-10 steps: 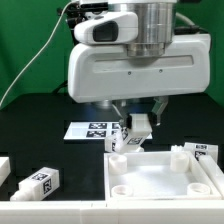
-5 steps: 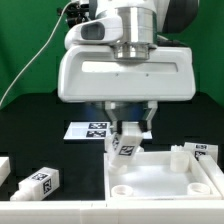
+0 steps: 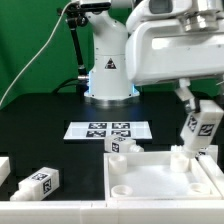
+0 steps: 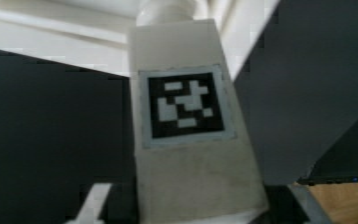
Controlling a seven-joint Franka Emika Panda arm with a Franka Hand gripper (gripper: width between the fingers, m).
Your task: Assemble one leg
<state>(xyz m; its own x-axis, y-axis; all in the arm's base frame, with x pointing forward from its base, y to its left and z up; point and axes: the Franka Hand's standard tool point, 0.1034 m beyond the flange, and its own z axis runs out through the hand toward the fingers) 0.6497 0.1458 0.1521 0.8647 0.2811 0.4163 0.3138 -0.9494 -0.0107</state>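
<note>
My gripper (image 3: 200,108) is shut on a leg (image 3: 204,128), a chunky white peg with a black-and-white tag. It holds the leg tilted in the air above the far right corner of the white square panel (image 3: 150,190). In the wrist view the leg (image 4: 190,110) fills the middle between my two fingers (image 4: 101,204), with the panel's rim beyond its tip. A second leg (image 3: 120,146) lies just beyond the panel's far left corner. A third leg (image 3: 38,183) lies on the table at the exterior view's left.
The marker board (image 3: 108,130) lies on the black table behind the panel. Another white tagged part (image 3: 204,151) lies just beyond the panel's far right corner. A white piece (image 3: 4,166) sits at the left edge. The arm's base (image 3: 108,70) stands at the back.
The arm has swung to the exterior view's right with the leg, from above the panel's far left corner to above its far right corner. The marker board now shows fully.
</note>
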